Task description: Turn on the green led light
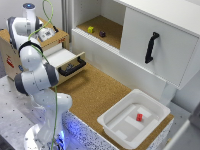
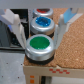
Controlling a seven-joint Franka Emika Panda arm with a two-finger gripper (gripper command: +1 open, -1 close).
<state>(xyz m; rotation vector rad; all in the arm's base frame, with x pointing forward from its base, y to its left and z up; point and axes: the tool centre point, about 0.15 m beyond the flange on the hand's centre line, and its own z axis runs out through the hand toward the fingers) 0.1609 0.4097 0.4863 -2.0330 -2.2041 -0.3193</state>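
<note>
Hovering over the round green push button (image 2: 39, 46) at the cork worktop (image 2: 67, 55) edge, the tool (image 2: 39, 27) holds its fingers apart, straddling it. Beyond sit round blue (image 2: 41, 23) and red (image 2: 43, 11) buttons. Nothing looks lit, so pressing appears left.

On the cork-topped bench (image 1: 97, 92), the white plastic bin (image 1: 116, 131) sits toward the exterior view's right with a small red block (image 1: 139, 117) inside it. An open drawer with a black handle (image 1: 72, 67) juts out at the bench's left end. Behind it, in the open shelf (image 1: 107, 25), a yellow block (image 1: 91, 29) lies left of a dark block (image 1: 102, 34). In the wrist view, the end effector (image 2: 39, 31) straddles the green round button (image 2: 39, 46); the blue round button (image 2: 41, 23) and what seems a red button (image 2: 43, 11) line up beyond it.
</note>
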